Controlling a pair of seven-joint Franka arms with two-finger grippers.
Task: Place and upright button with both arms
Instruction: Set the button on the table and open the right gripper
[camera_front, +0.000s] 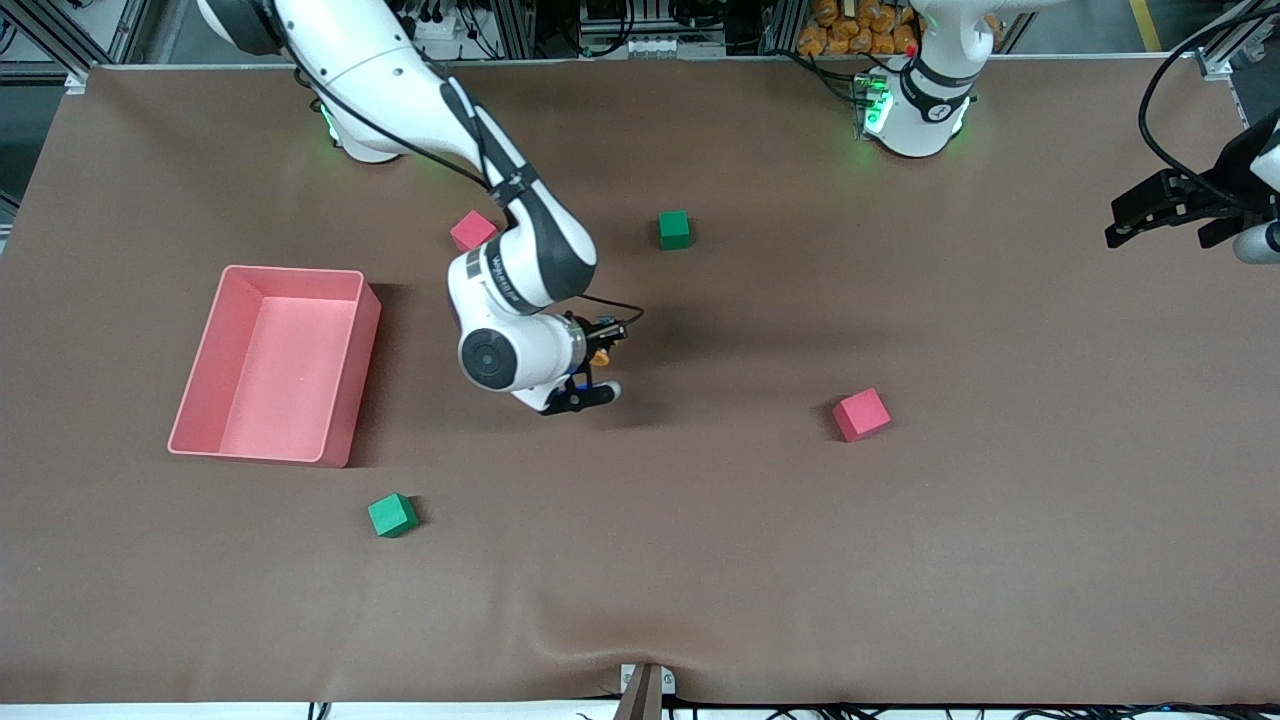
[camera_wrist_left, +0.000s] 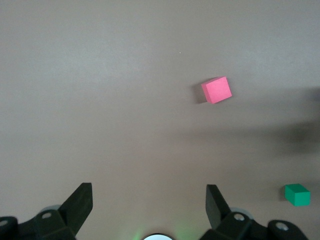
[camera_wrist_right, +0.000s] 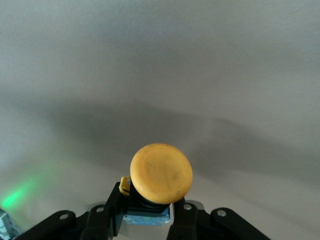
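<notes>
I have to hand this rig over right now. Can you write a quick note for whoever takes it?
Right gripper: shut on the button, orange cap facing out from the fingers, above the middle of the table, beside the pink tray.
Left gripper: open, empty, waiting above the left arm's end of the table.
Done: button picked up.
Left: set the button down upright, the left arm helping if needed. It is not on the table yet.
Red and green cubes are not part of the job.

Button (camera_front: 600, 356) in right hand (camera_front: 592, 375) — over table (camera_front: 700, 560), beside bin (camera_front: 272, 362).
</notes>
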